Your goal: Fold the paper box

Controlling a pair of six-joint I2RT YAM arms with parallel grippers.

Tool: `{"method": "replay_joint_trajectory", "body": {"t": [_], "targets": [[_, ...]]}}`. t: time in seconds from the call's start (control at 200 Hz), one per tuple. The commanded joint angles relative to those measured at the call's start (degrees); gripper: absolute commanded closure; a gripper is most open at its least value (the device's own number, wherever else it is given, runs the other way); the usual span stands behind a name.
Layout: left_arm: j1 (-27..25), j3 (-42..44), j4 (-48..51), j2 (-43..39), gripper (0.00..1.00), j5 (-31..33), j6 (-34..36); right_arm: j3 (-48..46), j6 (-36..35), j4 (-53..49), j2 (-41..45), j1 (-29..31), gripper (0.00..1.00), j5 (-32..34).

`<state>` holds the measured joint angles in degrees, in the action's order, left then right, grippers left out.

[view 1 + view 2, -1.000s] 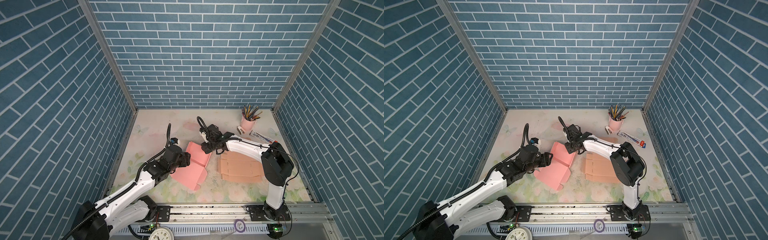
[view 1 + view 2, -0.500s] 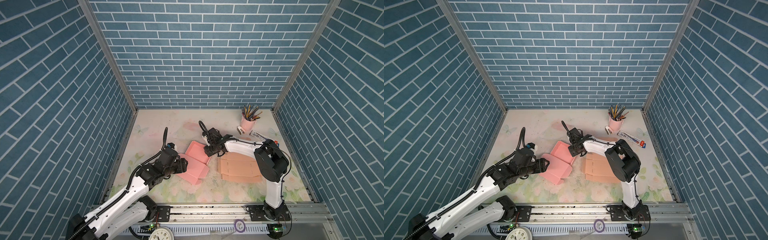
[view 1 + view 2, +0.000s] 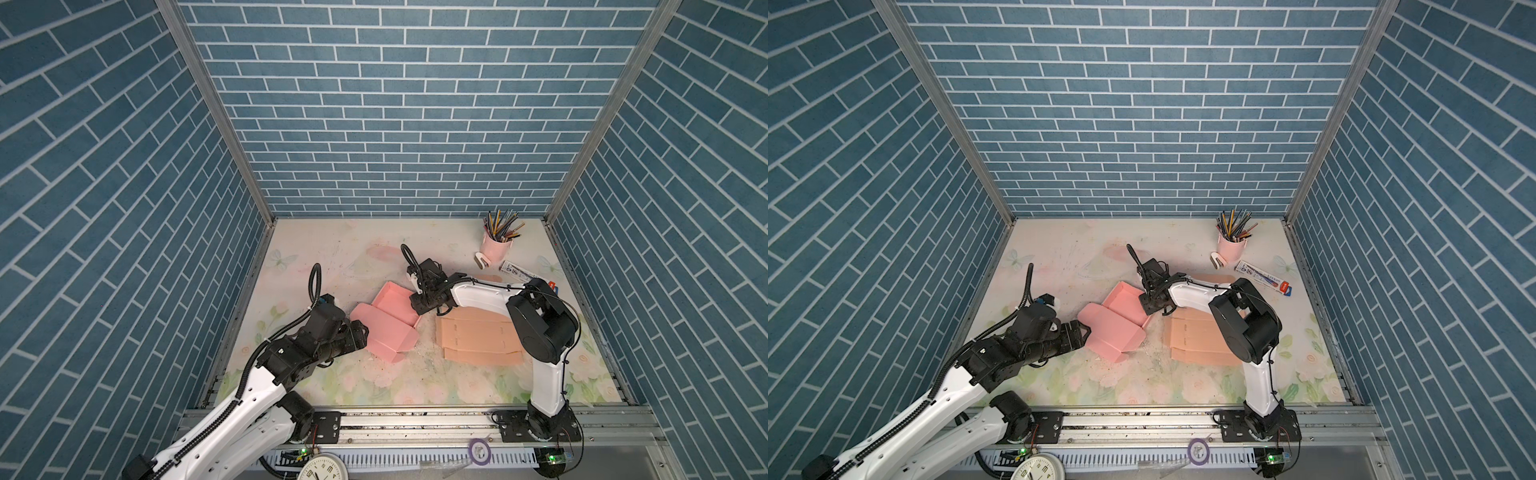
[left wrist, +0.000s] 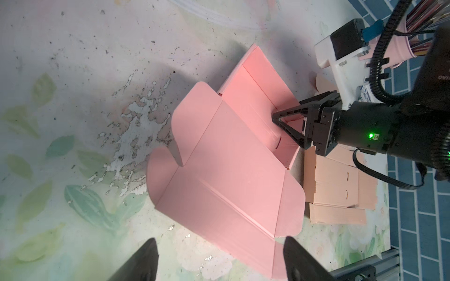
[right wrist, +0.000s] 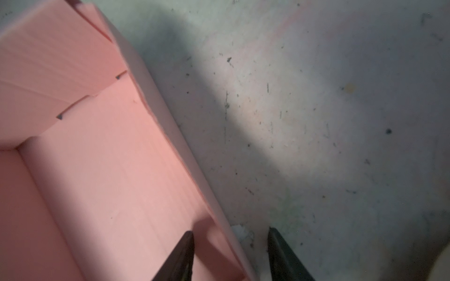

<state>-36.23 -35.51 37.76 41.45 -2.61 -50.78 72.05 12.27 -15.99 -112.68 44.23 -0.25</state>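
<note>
1. Room: three walls (image 3: 407,124) in a blue brick pattern close in the scene, joined by two metal corner posts.
2. Surface: one desk (image 3: 374,386), pale, with a faded print of flowers and butterflies. It is scuffed and flaked near the middle. One metal rail (image 3: 415,419) runs along its front edge.
3. Arms: two, white and black, both based on the rail.
4. Paper box (image 3: 388,326): one, pink, on the desk just left of centre, between the two arms. Its tray half has raised walls. Its lid panel lies open toward the front, with rounded flaps at the sides.
5. Left fingers (image 4: 143,260): spread wide, above the lid's left edge, gripping nothing. A corner of the lid lies beyond their tips.
6. Right fingers (image 5: 181,258): held apart, astride the tray's wall near its right corner. One is inside the tray and one outside, and neither presses the wall.
7. Tan cardboard (image 3: 473,338): flat, just right of the box, partly under the right arm. Whether it is one sheet or several cannot be told.
8. Cup (image 3: 494,249): one, pink, at the back right, holding a bunch of pencils too crowded to count.
9. Near the cup: one small white object (image 3: 482,261) and one long printed packet (image 3: 519,272).
10. In front of the rail: one clock face (image 3: 322,471), cut by the frame, and one purple tape ring (image 3: 480,450).
</note>
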Motion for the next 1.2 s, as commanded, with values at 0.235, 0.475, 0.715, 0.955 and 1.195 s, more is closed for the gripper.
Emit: {"method": "replay_joint_trajectory", "body": {"t": [0.235,0.475,0.715,0.955,1.195], "targets": [[0.34,7.08,-3.54,-1.90,0.20,-3.44,-7.73,-2.27,1.88,0.69,0.09,-0.19,0.51,-0.52],[-0.29,12.62,-15.86,0.05,0.26,-5.57,-12.00,-3.21,2.38,1.31,0.69,-0.19,0.51,-1.10],[-1.88,14.28,-23.13,3.06,0.41,-5.93,-14.52,-3.50,2.64,1.31,1.27,-0.20,0.51,-1.28],[-2.00,15.47,-25.07,3.20,0.63,-6.00,-16.94,-3.60,2.83,1.16,2.48,-0.11,0.50,-1.96],[-1.97,15.02,-24.31,3.37,0.72,-3.99,-17.41,-4.34,3.11,1.00,5.74,-0.02,0.45,-3.08]]}}
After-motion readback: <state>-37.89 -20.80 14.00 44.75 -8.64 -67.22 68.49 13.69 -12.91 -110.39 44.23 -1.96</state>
